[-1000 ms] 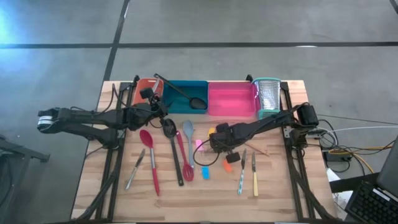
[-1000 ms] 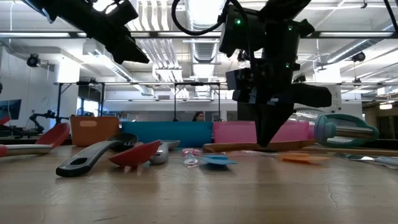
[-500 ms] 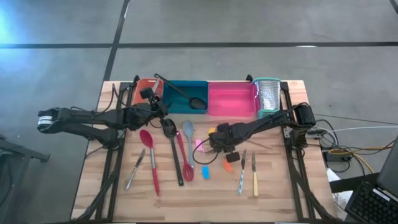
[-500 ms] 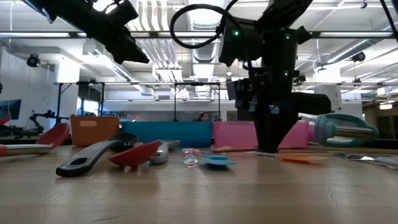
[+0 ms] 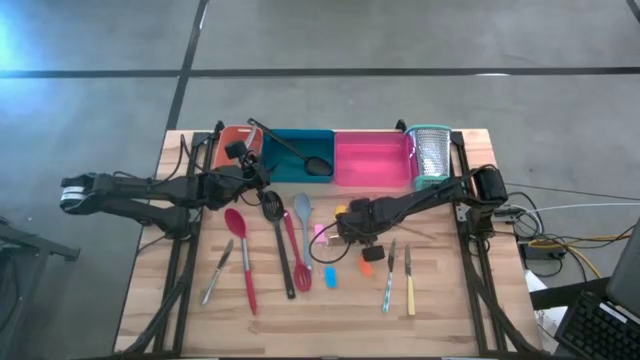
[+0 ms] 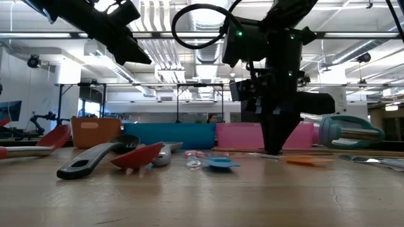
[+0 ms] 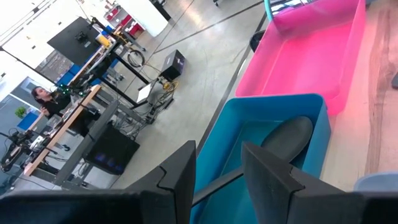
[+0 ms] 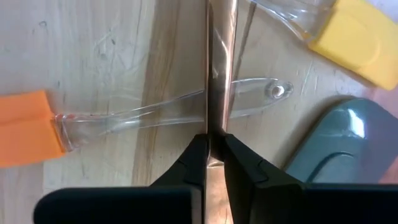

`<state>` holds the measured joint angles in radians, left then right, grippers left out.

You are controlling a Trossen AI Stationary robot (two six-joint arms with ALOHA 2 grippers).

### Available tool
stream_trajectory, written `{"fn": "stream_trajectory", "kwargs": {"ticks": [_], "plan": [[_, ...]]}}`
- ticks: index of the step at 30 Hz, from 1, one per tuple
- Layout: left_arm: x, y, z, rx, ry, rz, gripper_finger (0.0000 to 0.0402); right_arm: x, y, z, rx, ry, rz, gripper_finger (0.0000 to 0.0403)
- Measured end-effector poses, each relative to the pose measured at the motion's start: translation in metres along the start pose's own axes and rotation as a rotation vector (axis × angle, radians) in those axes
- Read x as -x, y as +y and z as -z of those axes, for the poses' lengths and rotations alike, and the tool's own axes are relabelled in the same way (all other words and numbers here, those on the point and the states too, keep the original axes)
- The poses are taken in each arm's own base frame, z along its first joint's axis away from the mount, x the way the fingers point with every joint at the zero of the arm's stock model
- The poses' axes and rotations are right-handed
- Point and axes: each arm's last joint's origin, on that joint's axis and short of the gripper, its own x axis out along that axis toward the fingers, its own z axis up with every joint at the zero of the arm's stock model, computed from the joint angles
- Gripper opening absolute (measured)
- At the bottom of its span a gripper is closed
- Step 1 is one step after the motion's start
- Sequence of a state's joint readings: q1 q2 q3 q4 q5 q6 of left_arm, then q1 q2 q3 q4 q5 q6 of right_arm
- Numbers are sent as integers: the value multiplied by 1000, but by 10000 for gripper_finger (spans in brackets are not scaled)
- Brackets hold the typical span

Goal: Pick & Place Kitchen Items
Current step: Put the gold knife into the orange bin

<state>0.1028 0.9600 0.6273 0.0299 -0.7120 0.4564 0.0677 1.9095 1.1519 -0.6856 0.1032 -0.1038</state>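
Slim utensils lie flat on the wooden table: red spoons [image 5: 240, 255], a black slotted spoon [image 5: 281, 250], a grey spatula [image 5: 303, 212], three knives [image 5: 398, 278], and small orange [image 5: 368, 265] and blue [image 5: 330, 277] tools. My right gripper [image 5: 350, 224] points down at mid-table, shut on a thin copper-brown stick [image 8: 221, 56]. The stick lies across the clear handle [image 8: 137, 115] of an orange tool. My left gripper [image 7: 217, 177] hovers high over the left side, open, with nothing between its fingers. A black ladle [image 5: 300, 152] has its bowl in the teal tray, its handle over the rim. My right gripper pinches the thin stick [image 8: 216, 124] between its two fingertips [image 8: 239, 158], coming from above and pointing down. The stick lies on the table [image 6: 243, 150] and runs off toward the table's right edge [image 5: 415, 236].
Along the far edge stand an orange tray [image 5: 234, 140], a teal tray [image 5: 290, 140], a pink tray [image 5: 372, 160] and a metal grater [image 5: 432, 155]. A yellow tool [image 8: 354, 37] and the grey spatula's blade [image 8: 339, 149] lie close to my right gripper. The near part of the table is bare wood.
My right gripper has come down a little, from just above the table to the tabletop. Its fingers have stayed shut on the thin stick. The left arm has kept still.
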Motion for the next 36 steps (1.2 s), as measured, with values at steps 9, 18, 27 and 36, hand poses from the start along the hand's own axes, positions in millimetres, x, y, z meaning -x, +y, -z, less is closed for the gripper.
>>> {"fn": "stream_trajectory", "kwargs": {"ticks": [9, 18, 27, 36], "plan": [[0, 0, 0, 0, 0, 0, 133, 28, -3, -1, -34, -80, 9, 19], [0, 0, 0, 0, 0, 0, 133, 57, -9, -5, -20, -51, 107, 19], [0, 0, 0, 22, 0, 1, 133, 89, -18, -10, 35, 35, 314, 19], [0, -2, -1, 138, -29, 72, 133, 116, -26, -20, 126, 36, 485, 19]]}}
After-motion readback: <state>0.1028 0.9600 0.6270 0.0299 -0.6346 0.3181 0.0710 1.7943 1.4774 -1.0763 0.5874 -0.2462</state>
